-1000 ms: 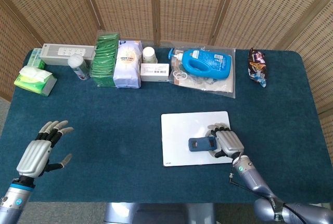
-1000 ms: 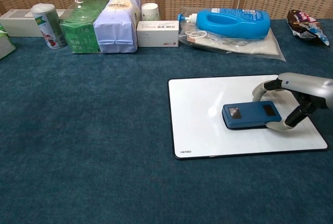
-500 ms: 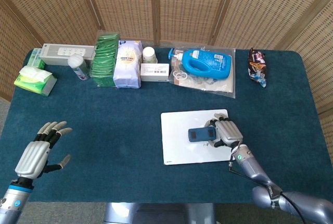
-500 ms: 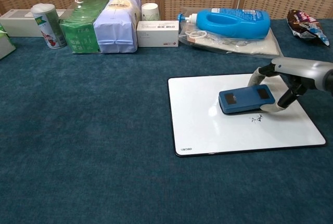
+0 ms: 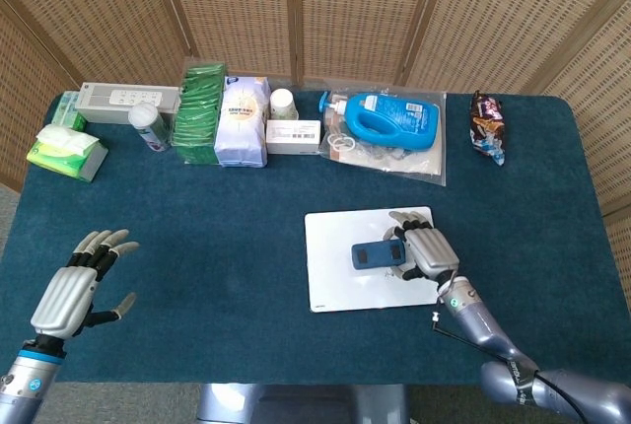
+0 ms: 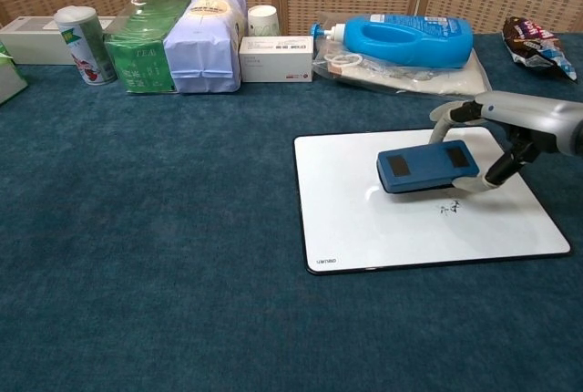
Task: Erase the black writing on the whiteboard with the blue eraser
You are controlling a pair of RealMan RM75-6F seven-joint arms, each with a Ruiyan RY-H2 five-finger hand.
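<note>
Right hand: the right hand (image 5: 426, 252) (image 6: 510, 129) grasps the blue eraser (image 5: 380, 255) (image 6: 427, 166) at its right end, fingers (image 6: 443, 114) curled around it from behind and in front.
Blue eraser: on the whiteboard (image 5: 335, 281) (image 6: 346, 219), upper middle area, long axis roughly left to right; chest view shows it tilted, right end slightly raised.
Black writing: a small black mark (image 6: 449, 208) remains on the board, just in front of the eraser and not covered by it.
Whiteboard: flat on the blue tabletop (image 5: 217, 227) (image 6: 155, 228), right of centre.
Left hand: the left hand (image 5: 77, 282) is near the front left corner, released, fingers apart, holding nothing; seen in head view only.
Back row: green tissue pack (image 5: 66, 149), white box (image 5: 126, 101), can (image 5: 148, 125) (image 6: 81, 44), green packet (image 5: 200, 113) (image 6: 144, 44), pale blue bag (image 5: 242, 120) (image 6: 208, 41), paper cup (image 5: 283, 102) (image 6: 263, 20), small white carton (image 5: 293, 134) (image 6: 276, 56).
Blue bottle: the blue detergent bottle (image 5: 389, 118) (image 6: 408, 40) lies on its side on a clear plastic bag (image 5: 414, 163) (image 6: 437, 82), behind the whiteboard.
Snack packet: dark snack packet (image 5: 487, 125) (image 6: 537, 44) at the back right.
</note>
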